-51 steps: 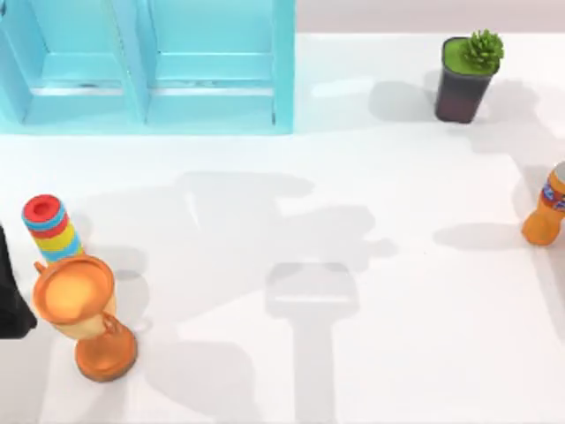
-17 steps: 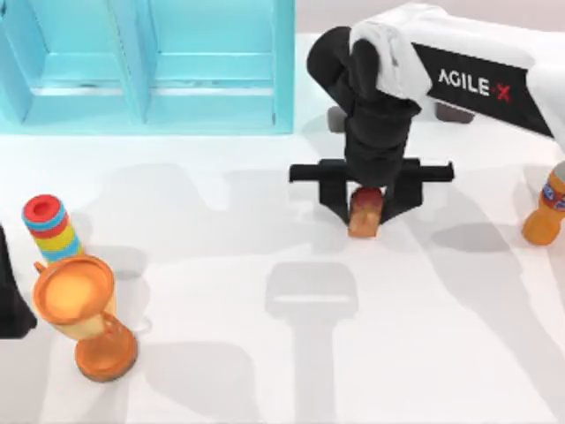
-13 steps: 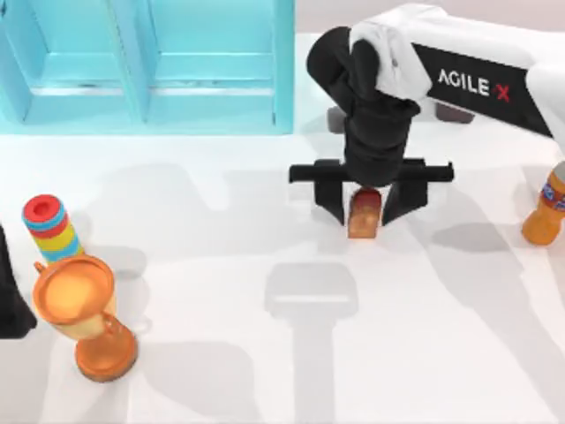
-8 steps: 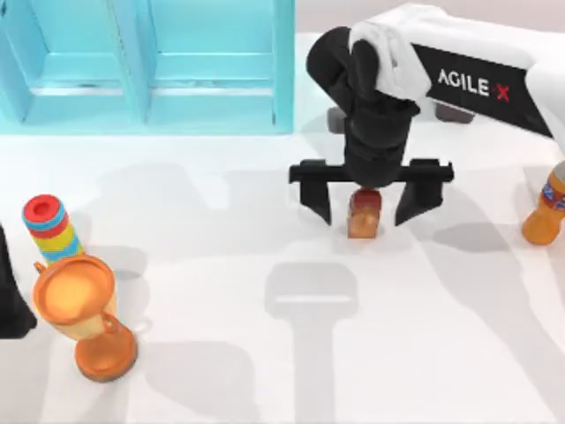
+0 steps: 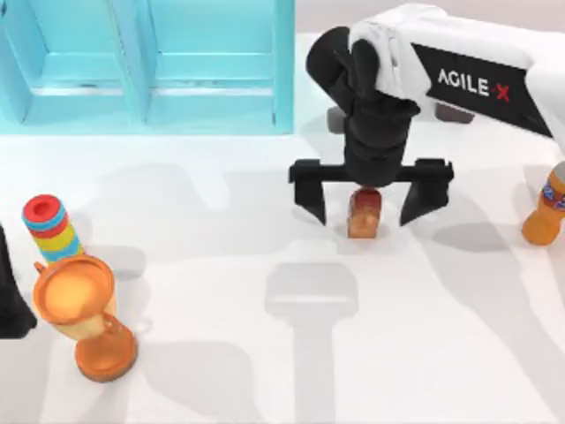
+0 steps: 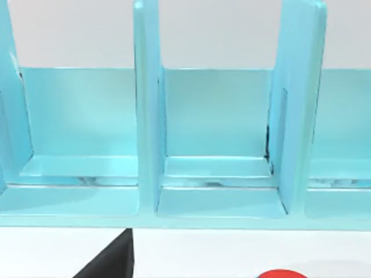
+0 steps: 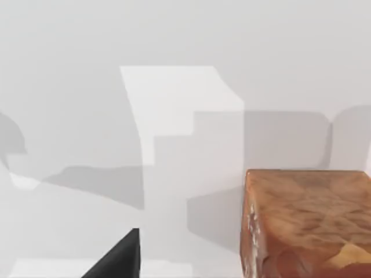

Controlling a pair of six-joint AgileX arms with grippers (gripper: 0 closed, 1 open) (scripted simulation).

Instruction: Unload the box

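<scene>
White tabletop runs under everything, with an orange goblet [image 5: 86, 311] and a striped stack of rings [image 5: 50, 228] nearest the camera at the left, where the left arm [image 5: 11, 296] is parked at the table's edge. Farther in, near the middle, the bread loaf [image 5: 364, 214] stands on the table, and the right gripper [image 5: 369, 205] is held straight above it with its jaws spread wide, one finger on each side and neither touching (nothing is gripped). The release is judged finished; the step is best completed by lifting straight up, so that neither finger is dragged against the loaf and it is left upright. An orange bottle [image 5: 548, 207] is seen at the right edge. Farthest off, the turquoise box [image 5: 150, 66] is set along the back left, its compartments looking bare in the left wrist view. Compared with a second ago, the jaws have been opened from a close clasp on the loaf, which has not shifted.
</scene>
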